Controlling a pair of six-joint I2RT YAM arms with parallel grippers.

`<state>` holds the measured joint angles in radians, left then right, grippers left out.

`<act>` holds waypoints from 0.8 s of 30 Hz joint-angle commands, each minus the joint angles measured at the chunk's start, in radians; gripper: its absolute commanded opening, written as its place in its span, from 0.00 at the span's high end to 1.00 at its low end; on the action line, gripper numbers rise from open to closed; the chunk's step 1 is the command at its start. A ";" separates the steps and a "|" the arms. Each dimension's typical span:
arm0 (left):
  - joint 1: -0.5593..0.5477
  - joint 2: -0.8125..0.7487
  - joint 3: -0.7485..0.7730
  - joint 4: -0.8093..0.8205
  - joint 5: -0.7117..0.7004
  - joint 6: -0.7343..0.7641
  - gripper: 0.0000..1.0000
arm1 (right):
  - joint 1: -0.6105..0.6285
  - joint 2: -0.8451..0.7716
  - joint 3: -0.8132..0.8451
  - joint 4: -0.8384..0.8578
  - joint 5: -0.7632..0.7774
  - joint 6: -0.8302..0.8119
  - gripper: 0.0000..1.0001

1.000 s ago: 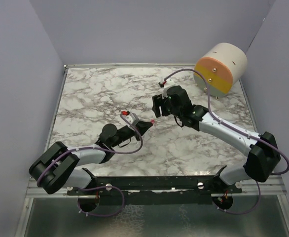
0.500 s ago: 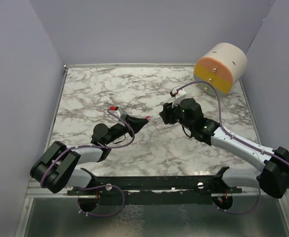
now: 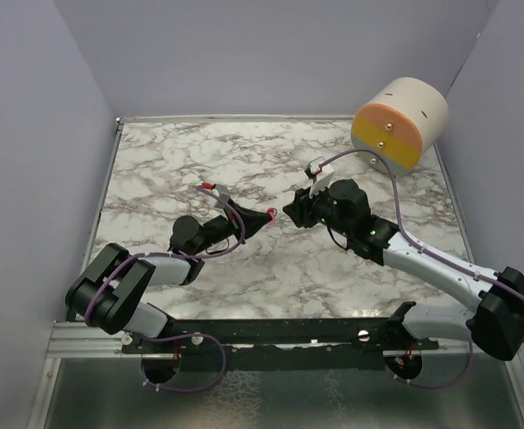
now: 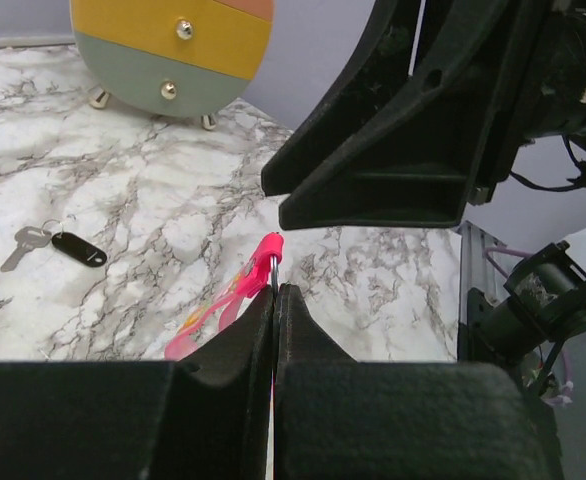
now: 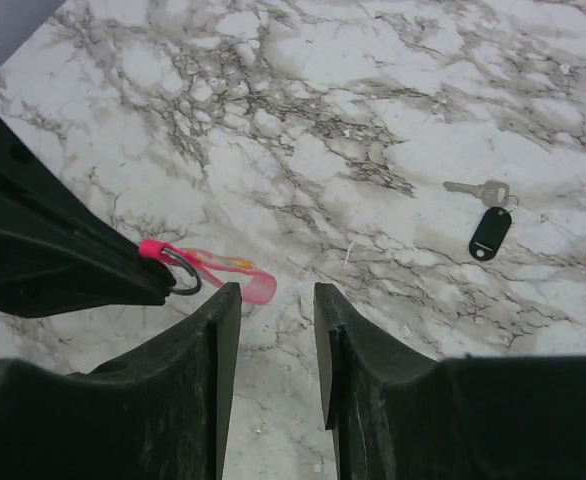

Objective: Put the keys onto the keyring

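Observation:
The keyring is a pink strip point(image 5: 235, 266) with a thin metal ring point(image 5: 184, 273) at one end. My left gripper point(image 4: 275, 300) is shut on that ring, and the strip hangs off its tip over the marble. My right gripper point(image 5: 278, 295) stands open with nothing between its fingers, just right of the ring and close to the left fingertips point(image 3: 269, 215). It fills the top of the left wrist view point(image 4: 403, 150). The keys, a small silver key point(image 5: 479, 190) with a black tag point(image 5: 490, 232), lie flat on the marble apart from both grippers point(image 4: 58, 245).
A round cream, orange and yellow drum on small feet point(image 3: 401, 121) stands at the back right corner, also seen in the left wrist view point(image 4: 173, 50). Purple walls close in the marble table point(image 3: 199, 161). A black rail point(image 3: 289, 331) runs along the near edge.
My right gripper has come nearer, up to the left fingertips, and its jaws have narrowed. The left arm has shifted its pose, still holding the keyring.

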<state>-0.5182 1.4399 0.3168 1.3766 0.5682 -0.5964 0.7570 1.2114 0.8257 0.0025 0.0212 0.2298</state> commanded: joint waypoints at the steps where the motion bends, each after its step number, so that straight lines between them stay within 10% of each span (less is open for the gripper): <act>1: 0.011 -0.040 0.052 -0.132 0.015 -0.037 1.00 | -0.002 -0.015 -0.016 0.063 -0.121 -0.010 0.64; 24: 0.061 0.008 0.232 -0.539 0.135 -0.290 1.00 | -0.002 -0.017 -0.036 0.056 -0.046 0.004 0.67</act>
<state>-0.4698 1.4303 0.5106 0.9421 0.6537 -0.8291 0.7570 1.1969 0.7826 0.0540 -0.0868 0.2314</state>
